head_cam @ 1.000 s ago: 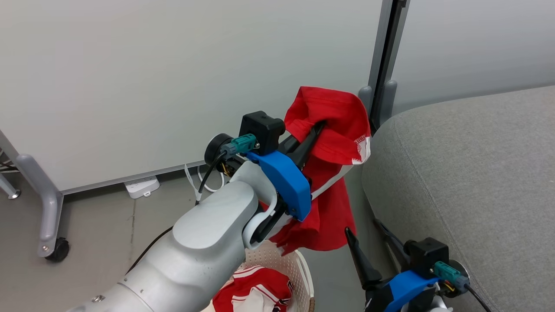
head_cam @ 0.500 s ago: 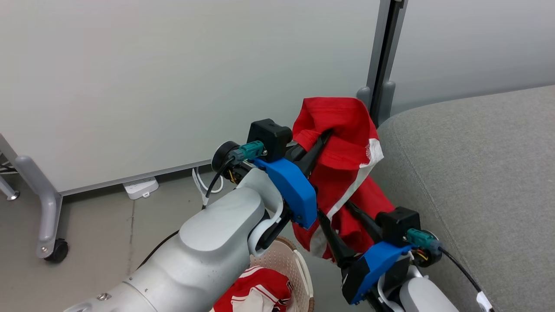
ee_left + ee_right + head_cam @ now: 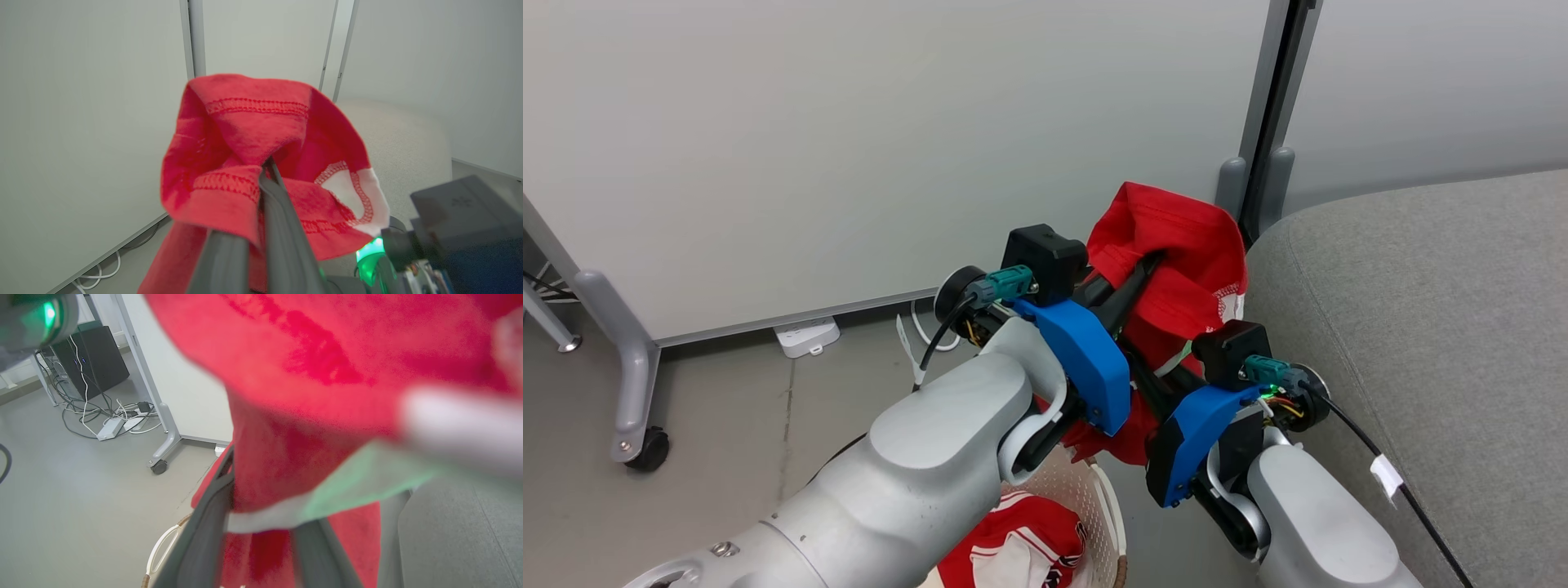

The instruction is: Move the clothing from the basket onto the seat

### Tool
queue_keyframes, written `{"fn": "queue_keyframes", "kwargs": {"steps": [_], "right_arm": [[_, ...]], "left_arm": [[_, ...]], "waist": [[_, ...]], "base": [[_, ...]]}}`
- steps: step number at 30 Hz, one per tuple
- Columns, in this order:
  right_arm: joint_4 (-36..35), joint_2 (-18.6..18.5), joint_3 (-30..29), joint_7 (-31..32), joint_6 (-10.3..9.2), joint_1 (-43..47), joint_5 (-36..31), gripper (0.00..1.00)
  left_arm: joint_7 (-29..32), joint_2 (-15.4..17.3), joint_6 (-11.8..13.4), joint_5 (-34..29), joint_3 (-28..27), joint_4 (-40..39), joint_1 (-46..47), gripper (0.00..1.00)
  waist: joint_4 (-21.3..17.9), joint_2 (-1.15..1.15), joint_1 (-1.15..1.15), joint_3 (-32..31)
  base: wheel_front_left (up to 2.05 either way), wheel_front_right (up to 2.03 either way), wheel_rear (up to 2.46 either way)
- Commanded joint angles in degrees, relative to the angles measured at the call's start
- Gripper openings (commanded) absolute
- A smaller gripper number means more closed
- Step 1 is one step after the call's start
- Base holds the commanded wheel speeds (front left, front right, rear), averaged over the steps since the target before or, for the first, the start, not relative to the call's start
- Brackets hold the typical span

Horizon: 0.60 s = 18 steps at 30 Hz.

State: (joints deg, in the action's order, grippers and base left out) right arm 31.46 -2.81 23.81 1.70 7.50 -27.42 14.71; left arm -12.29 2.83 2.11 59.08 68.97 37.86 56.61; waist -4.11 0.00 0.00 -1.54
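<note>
The left jaws are pressed together and pinch a fold of the plain red top (image 3: 1176, 253). The cloth bunches up around their tips, and the rest hangs down loose below them.

The right jaws are lower down, just under the left jaws. One finger stands on each side of the hanging part, with red cloth and its white edge between them. I cannot tell if they are squeezing it.

The seat (image 3: 1421, 327) is just beside the right jaws, on the side away from the left jaws. The basket (image 3: 1086, 494) is below both jaws, and the striped top (image 3: 1013, 543) lies inside it.

I think this top is light and very soft. It will flop, fold and swing, and it will not break. A thin pinch could slip off, so it is best to grab a thick bunch or a stitched edge, like the hem near the left jaws. Holding it in two spots should keep it from dragging on the edge of the seat.
</note>
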Motion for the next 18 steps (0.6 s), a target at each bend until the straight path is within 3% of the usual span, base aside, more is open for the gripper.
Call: {"fn": "queue_keyframes", "kwargs": {"steps": [1, 18], "right_arm": [[0.7, -0.1, 0.2, -0.6, -0.02, -1.0, -0.3, 0.00], [4.7, -0.1, 1.6, -3.8, -0.02, -2.2, -1.3, 0.00]], "left_arm": [[-0.5, 0.1, 0.3, 0.4, 0.3, 0.0, 1.2, 0.00], [-1.3, 0.1, 0.4, 2.9, 2.5, 1.6, 2.3, 0.00]], "waist": [[0.2, 0.00, 0.00, 0.1], [0.6, 0.00, 0.00, 0.3]], "base": [[0.00, 0.00, 0.00], [0.00, 0.00, 0.00]]}}
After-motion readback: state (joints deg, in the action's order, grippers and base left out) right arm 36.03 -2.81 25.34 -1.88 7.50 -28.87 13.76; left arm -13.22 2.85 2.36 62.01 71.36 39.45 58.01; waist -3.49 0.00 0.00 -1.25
